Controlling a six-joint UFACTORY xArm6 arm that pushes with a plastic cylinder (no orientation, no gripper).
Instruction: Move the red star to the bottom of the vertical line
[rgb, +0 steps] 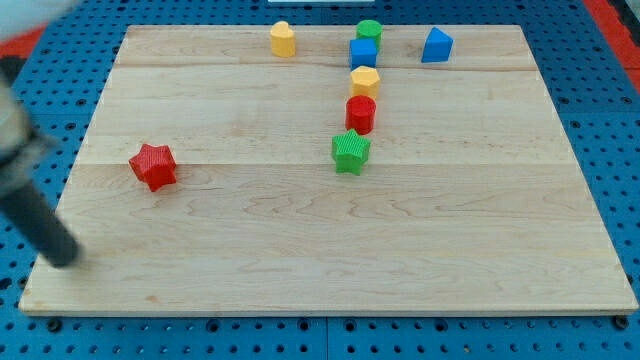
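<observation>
The red star (153, 166) lies on the wooden board (330, 240) at the view's left. A vertical line of blocks stands right of centre: a green cylinder (369, 31) at the top, then a blue cube (363, 52), a yellow hexagon (365, 82), a red cylinder (360, 114) and a green star (351, 151) at the bottom. My tip (64, 257) is at the board's left edge, below and left of the red star, apart from it.
A yellow block (283, 39) stands near the top edge, left of the line. A blue block (436, 45) stands at the top right. The board rests on a blue perforated surface (620, 150).
</observation>
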